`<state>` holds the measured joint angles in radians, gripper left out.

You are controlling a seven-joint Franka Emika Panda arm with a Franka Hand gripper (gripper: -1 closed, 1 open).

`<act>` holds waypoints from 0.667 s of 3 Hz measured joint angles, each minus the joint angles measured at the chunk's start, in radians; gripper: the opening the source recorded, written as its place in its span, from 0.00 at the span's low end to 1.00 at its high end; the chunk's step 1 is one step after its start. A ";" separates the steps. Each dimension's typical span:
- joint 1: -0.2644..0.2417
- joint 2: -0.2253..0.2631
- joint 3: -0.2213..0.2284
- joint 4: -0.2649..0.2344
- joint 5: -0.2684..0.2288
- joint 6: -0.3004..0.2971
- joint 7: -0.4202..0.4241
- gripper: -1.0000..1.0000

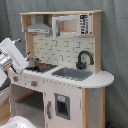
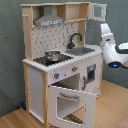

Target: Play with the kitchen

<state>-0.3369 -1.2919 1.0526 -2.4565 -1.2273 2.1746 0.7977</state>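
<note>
Kitchen (image 2: pixel 60 75) stood on wooden floor (image 2: pixel 107 112) against a grey backdrop, oven door (image 2: pixel 70 102) hanging open in the second exterior view. Steel pot (image 2: pixel 52 56) sat on the hob, black faucet (image 1: pixel 84 59) behind the grey sink (image 1: pixel 72 74). White arm (image 2: pixel 112 47) hovered in front of the kitchen, apart from it. Tool state: open.

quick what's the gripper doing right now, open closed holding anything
Gripper: open. Only the white arm shows in front of the kitchen; nothing is seen held.
</note>
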 joint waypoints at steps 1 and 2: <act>0.027 0.000 -0.013 0.000 0.048 -0.085 -0.059 1.00; 0.051 0.000 -0.026 0.002 0.082 -0.171 -0.107 1.00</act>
<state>-0.2859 -1.2918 1.0271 -2.4548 -1.1451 2.0036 0.6906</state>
